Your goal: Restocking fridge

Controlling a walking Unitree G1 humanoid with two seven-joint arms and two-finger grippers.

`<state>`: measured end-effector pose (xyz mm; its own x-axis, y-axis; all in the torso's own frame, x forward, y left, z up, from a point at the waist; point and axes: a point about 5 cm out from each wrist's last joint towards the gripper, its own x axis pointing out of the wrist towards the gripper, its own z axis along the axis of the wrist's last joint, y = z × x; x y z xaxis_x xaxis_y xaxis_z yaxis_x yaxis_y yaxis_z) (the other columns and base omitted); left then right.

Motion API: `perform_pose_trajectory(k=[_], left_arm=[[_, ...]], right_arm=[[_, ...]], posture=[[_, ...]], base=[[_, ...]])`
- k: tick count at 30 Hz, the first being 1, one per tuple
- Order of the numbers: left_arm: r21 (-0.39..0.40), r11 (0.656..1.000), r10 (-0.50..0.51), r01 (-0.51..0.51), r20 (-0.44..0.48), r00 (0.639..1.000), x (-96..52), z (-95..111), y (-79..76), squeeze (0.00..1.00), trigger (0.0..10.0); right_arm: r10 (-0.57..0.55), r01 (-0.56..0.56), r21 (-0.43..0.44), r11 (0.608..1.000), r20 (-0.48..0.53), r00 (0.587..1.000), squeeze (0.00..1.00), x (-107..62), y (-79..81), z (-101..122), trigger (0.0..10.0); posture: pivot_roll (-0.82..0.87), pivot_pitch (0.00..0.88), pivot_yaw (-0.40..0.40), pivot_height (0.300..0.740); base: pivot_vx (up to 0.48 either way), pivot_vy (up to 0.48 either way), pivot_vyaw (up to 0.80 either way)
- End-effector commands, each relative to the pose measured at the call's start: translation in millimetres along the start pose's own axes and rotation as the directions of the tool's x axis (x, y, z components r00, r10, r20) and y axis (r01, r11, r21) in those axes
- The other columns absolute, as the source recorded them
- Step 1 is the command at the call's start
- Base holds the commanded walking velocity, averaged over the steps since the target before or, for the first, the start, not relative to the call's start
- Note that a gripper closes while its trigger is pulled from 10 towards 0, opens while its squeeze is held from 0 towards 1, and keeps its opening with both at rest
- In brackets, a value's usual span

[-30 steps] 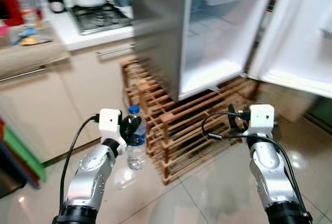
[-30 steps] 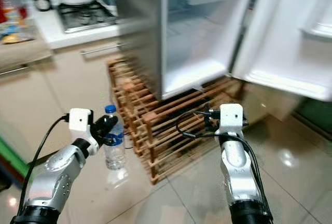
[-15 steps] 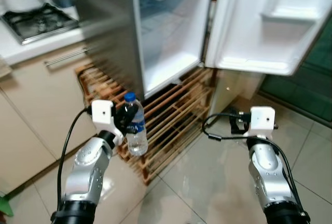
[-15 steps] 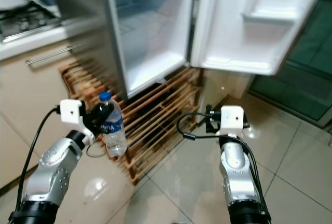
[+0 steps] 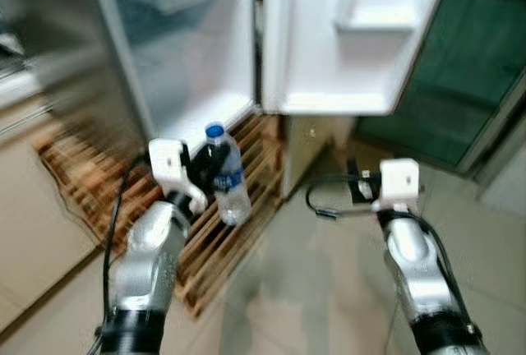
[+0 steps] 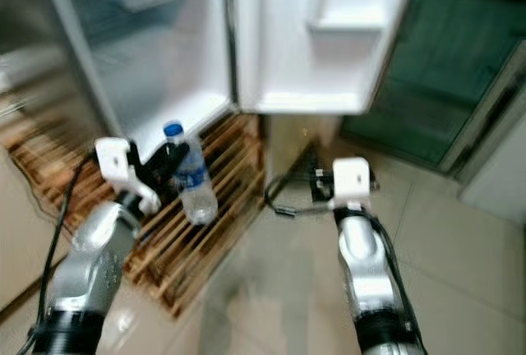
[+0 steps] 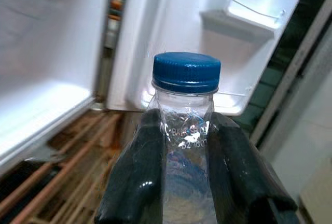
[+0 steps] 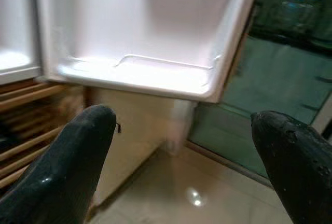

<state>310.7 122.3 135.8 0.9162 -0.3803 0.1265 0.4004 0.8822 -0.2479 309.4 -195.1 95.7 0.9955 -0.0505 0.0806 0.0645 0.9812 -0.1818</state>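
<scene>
Glossy pale floor tiles (image 5: 320, 281) are seen underfoot, motion-blurred. At far left, beige cabinet fronts (image 5: 25, 199) are visible, then a low wooden slatted rack (image 5: 209, 236) on the floor under the fridge (image 5: 177, 67), whose white interior is exposed. The left gripper (image 5: 215, 166) is raised in front of the rack and fridge opening; its two black fingers (image 7: 136, 182) are clamped on either side of a clear water bottle (image 5: 228, 178) with a blue cap (image 7: 186, 72), held upright just below the neck. The fridge door (image 5: 349, 34) is swung open at centre, with a moulded door shelf (image 5: 370, 20) and a bottom bin (image 8: 140, 73) seen. The right gripper (image 8: 176, 151) is held out low, below the door, fingers spread wide with nothing between them. At right, a dark green glass panel (image 5: 460, 67) is seen behind the door.
</scene>
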Motion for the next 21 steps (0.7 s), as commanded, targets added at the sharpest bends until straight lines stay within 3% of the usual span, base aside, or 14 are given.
perform_pose_trajectory(k=[1, 6, 8, 10, 14, 21], left_arm=[[0.041, 0.997, 0.058, -0.058, 0.006, 0.998, -2.6, 6, 13.4, 0.00, 10.0], [0.129, 0.986, 0.107, -0.101, -0.036, 0.994, -9.1, -4, 25.1, 0.00, 10.0], [0.132, 0.986, 0.105, -0.100, -0.037, 0.994, -9.9, -4, 25.0, 0.00, 10.0], [0.119, 0.991, 0.058, -0.056, -0.012, 0.998, -8.3, -1, 14.1, 0.00, 10.0], [0.104, 0.994, 0.035, -0.034, -0.009, 0.999, -4.6, -2, 5.4, 0.00, 10.0], [0.107, 0.991, 0.080, -0.078, -0.014, 0.997, -1.5, -6, 6.7, 0.00, 10.0]], right_arm=[[0.032, -0.032, 0.023, 0.999, 0.024, 0.999, 0.00, 2.3, 12.6, 5, 10.0], [0.029, -0.025, 0.114, 0.993, -0.032, 0.999, 0.00, -2.0, 10.9, -3, 10.0], [0.033, -0.029, 0.118, 0.993, -0.035, 0.999, 0.00, -2.5, 11.0, -4, 10.0], [0.056, -0.052, 0.117, 0.992, -0.037, 0.998, 0.00, -3.9, 13.6, -4, 10.0], [0.067, -0.063, 0.109, 0.992, -0.032, 0.997, 0.00, -3.7, 15.6, -3, 10.0], [0.076, -0.072, 0.106, 0.992, -0.030, 0.997, 0.00, -4.5, 13.8, -2, 10.0]], posture=[[-0.09, 0.000, 0.037, 0.740], [-0.10, 0.000, 0.038, 0.740], [-0.10, 0.000, 0.038, 0.740], [-0.10, 0.000, 0.035, 0.740], [-0.10, 0.000, 0.033, 0.740], [-0.11, 0.000, 0.036, 0.740]], base=[[0.000, 0.000, 0.00], [0.000, 0.000, 0.00], [0.000, 0.000, 0.00], [0.000, 0.000, 0.00], [0.256, -0.403, 0.00], [0.298, -0.373, 0.00]])
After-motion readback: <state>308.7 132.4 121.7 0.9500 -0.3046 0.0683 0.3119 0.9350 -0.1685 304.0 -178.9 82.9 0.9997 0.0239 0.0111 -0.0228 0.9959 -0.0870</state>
